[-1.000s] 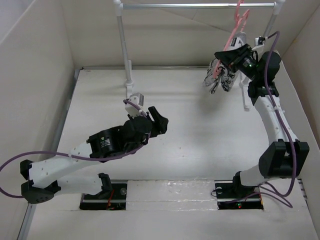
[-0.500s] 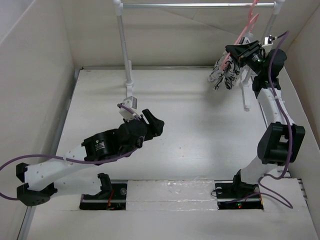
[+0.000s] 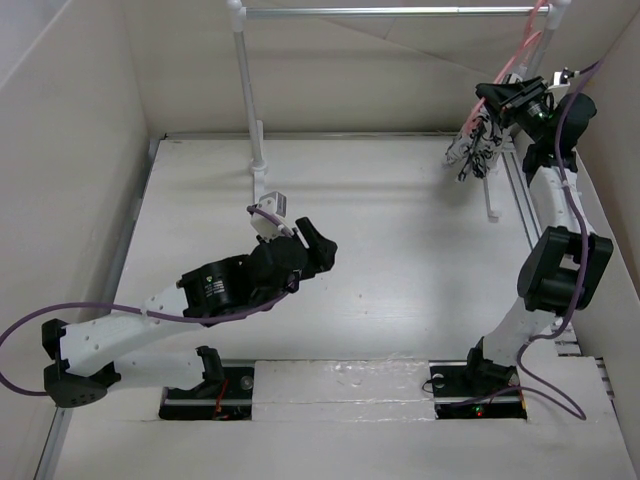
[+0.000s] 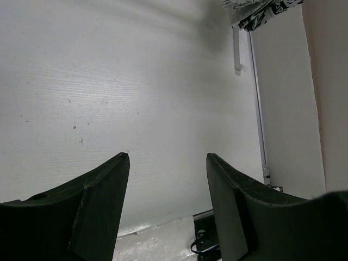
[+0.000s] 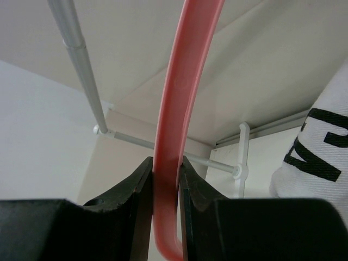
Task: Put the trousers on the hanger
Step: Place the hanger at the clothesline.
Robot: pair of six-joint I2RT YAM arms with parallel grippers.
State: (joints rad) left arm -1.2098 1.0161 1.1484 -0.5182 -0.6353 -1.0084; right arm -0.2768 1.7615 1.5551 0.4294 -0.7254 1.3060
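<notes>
My right gripper (image 3: 497, 97) is shut on the pale pink hanger (image 3: 522, 48) and holds it high at the back right, close under the rack's silver bar (image 3: 390, 11). In the right wrist view the hanger's rod (image 5: 176, 109) runs between my fingers (image 5: 138, 187). The newspaper-print trousers (image 3: 474, 145) hang bunched from the hanger, off the table; a fold of them shows in the right wrist view (image 5: 318, 152) and the left wrist view (image 4: 261, 11). My left gripper (image 3: 310, 245) is open and empty above the table's middle, far from the trousers.
The white-posted rack stands at the back, with its left post (image 3: 245, 90) and right post (image 3: 490, 190). White walls close in the table (image 3: 400, 260) on the left, back and right. The arm bases sit at the near edge.
My right arm has moved the hanger and trousers to the right, toward the bar's right end. My left arm shifted slightly and stays open.
</notes>
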